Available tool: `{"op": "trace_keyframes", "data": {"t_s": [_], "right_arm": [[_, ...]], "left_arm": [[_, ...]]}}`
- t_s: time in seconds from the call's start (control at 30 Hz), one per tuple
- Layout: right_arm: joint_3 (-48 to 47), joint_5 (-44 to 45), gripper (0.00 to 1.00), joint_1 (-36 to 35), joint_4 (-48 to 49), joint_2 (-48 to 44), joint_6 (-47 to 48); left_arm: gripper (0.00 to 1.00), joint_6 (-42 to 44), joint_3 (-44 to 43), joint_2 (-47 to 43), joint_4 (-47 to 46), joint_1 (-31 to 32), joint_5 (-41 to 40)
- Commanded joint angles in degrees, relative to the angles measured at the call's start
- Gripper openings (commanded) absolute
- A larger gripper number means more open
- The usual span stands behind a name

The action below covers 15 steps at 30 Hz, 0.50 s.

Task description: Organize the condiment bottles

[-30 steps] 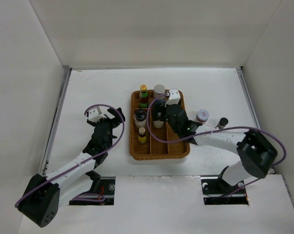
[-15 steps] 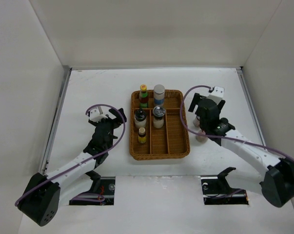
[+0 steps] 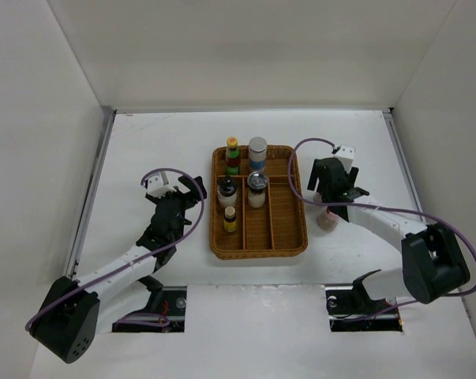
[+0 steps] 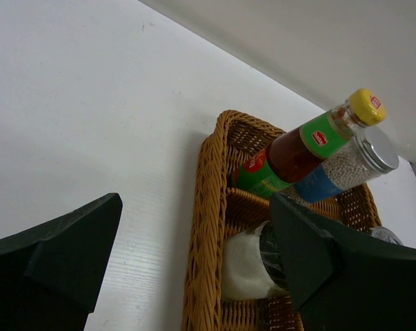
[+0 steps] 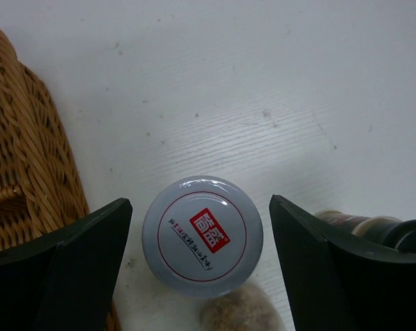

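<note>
Five condiment bottles stand in the wicker tray [image 3: 289, 213]: a green yellow-capped bottle [image 3: 233, 155], a grey-capped blue-labelled jar [image 3: 257, 151], a black-capped bottle [image 3: 226, 189], a silver-capped jar [image 3: 257, 188] and a small yellow-capped bottle [image 3: 230, 219]. My right gripper [image 3: 326, 185] is open just right of the tray. In the right wrist view its jaws [image 5: 201, 203] straddle a jar with a pale lid and red logo [image 5: 202, 238], with gaps both sides. A pinkish-brown jar [image 3: 327, 220] sits just nearer and a dark-capped bottle [image 5: 377, 229] to the right. My left gripper [image 3: 182, 189] is open and empty, left of the tray.
The left wrist view shows the tray's left rim [image 4: 209, 207] between my open fingers, with the green bottle [image 4: 301, 145], the blue-labelled jar [image 4: 342, 165] and the black-capped bottle [image 4: 249, 265] behind it. White walls enclose the table on three sides.
My right arm swung from over the tray's middle to its right side, above the pale-lidded jar. The silver-capped jar now stands uncovered in the tray. The left arm has not moved.
</note>
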<state>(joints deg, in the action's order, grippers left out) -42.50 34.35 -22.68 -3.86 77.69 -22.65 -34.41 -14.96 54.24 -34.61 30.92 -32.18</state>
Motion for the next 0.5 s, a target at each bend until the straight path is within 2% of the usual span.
{"op": "trace_keyframes", "data": {"t_s": [0.0,0.03,0.2,0.27,0.33,0.47], "right_arm": [[-2.94,-2.18,0.84,0.92,2.19,1.67,-1.16],[-2.94,-2.44,0.81,1.19,2.19,1.94,-1.34],[-3.11,-3.67,0.82,0.93,0.52,2.73,-2.04],[-2.59,-3.32,0.74,0.93,0.43,2.03,-2.30],[-2.15,-2.36,0.58,0.93,1.22,-0.16,-2.92],[-2.23,1.50,0.53,0.84,7.53,-6.92,-1.79]], "left_arm": [[0.89,-0.74,-0.07,0.52,-3.01,0.33,1.16],[0.89,-0.74,-0.07,0.52,-3.01,0.33,1.16],[0.89,-0.92,-0.07,0.69,-3.09,-0.02,1.16],[0.89,-0.92,-0.07,0.61,-3.09,-0.02,1.16],[0.89,-0.92,-0.16,0.96,-3.09,-0.02,1.16],[0.89,-1.01,-0.24,1.13,-3.09,0.24,1.16]]}}
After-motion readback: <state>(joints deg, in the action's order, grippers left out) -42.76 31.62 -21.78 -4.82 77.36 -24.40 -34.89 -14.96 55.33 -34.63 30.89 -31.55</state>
